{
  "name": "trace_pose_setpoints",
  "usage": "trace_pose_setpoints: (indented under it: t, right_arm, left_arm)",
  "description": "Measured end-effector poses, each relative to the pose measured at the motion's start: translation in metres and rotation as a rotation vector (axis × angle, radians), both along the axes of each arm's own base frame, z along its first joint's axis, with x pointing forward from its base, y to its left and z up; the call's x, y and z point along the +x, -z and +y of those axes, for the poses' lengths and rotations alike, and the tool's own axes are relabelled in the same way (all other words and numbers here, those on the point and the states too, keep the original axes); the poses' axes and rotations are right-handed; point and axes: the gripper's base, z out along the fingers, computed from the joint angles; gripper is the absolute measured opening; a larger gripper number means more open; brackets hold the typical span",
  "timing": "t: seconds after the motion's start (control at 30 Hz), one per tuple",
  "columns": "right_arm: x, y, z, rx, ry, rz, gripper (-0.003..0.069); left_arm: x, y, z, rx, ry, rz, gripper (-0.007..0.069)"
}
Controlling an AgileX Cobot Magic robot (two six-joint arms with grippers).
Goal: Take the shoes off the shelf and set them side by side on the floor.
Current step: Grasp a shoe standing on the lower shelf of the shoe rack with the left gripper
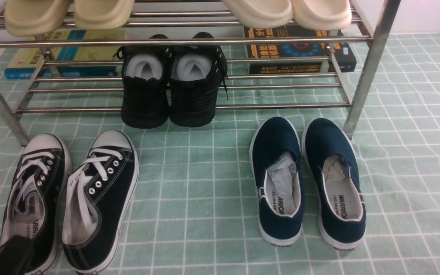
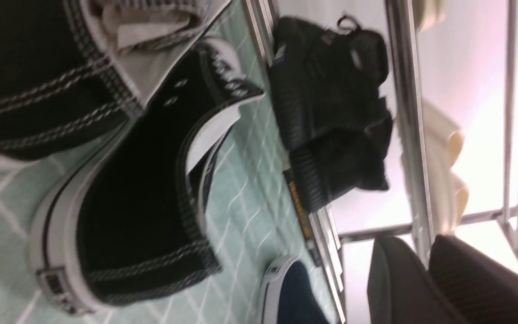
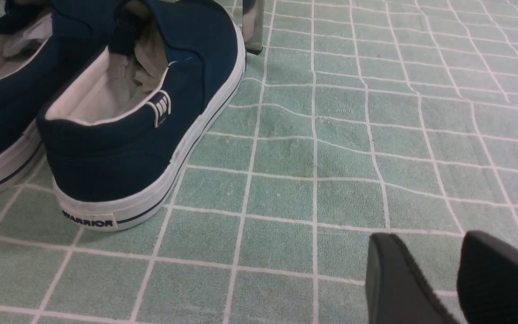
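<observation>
**Black mesh pair on lower shelf tier, both grippers empty and clear of it**

- Pair of all-black textured mesh lace-up sneakers [image 1: 170,91] sits mid-width on the lower tier of the shiny silver tube shelf [image 1: 189,41], heels toward the robot. The two are side by side and touching, and the heels overhang the front rail.
- Left gripper [image 2: 421,243]: jaws slightly parted with a narrow slit between them and nothing in it. It sits low at the front-left by the heels of the black canvas sneakers with white toe caps [image 1: 71,198]. The mesh pair is well apart from it, seen beyond those sneakers in the left wrist view.
- Right gripper [image 3: 430,243]: jaws spread, with only the pale green grid-lined floor [image 1: 204,183] showing between them. It is near the heel of the navy slip-ons with white soles [image 1: 308,179] and well apart from the mesh pair. It doesn't show in the front view.
- Materials: the shelf has round polished rails and slanted legs. The floor is cloth-like and slightly wrinkled. The finger pads are black and ribbed.
- Mesh pair: ribbed knit uppers, thick black soles and white paper stuffing in both openings. One lace hangs down the outer side of the right shoe.
- Cream slippers [image 1: 67,13] are on a middle tier. Books [image 1: 300,53] lie flat behind the lower tier.
</observation>
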Motion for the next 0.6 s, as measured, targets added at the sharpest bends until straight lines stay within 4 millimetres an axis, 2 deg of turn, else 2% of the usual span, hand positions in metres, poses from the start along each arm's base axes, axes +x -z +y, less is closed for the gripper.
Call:
trace_pose_setpoints:
  t: [0.1,0.23,0.33,0.4,0.5,0.57,0.6]
  right_arm:
    - [0.000,0.000,0.000,0.000,0.000,0.000,0.0239]
    - [0.000,0.000,0.000,0.000,0.000,0.000,0.0239]
    - [0.000,0.000,0.000,0.000,0.000,0.000,0.0240]
    - [0.000,0.000,0.000,0.000,0.000,0.000,0.0240]
    - [0.000,0.000,0.000,0.000,0.000,0.000,0.0240]
    - [0.000,0.000,0.000,0.000,0.000,0.000,0.0240]
    - [0.000,0.000,0.000,0.000,0.000,0.000,0.0240]
  left_arm:
    - [0.000,-0.004,0.004,-0.009,-0.040,-0.045,0.0143]
    - [0.000,-0.011,0.003,0.037,-0.038,-0.066,0.0088]
    - [-0.003,-0.024,0.001,0.110,-0.009,-0.088,0.0031]
    - [-0.006,-0.047,-0.002,0.198,0.028,-0.103,0.0001]
    - [0.000,-0.061,-0.006,0.266,0.078,-0.040,0.0001]
    - [0.017,-0.070,-0.011,0.366,0.177,0.138,0.0001]
    - [0.021,-0.070,-0.011,0.371,0.187,0.166,0.0001]
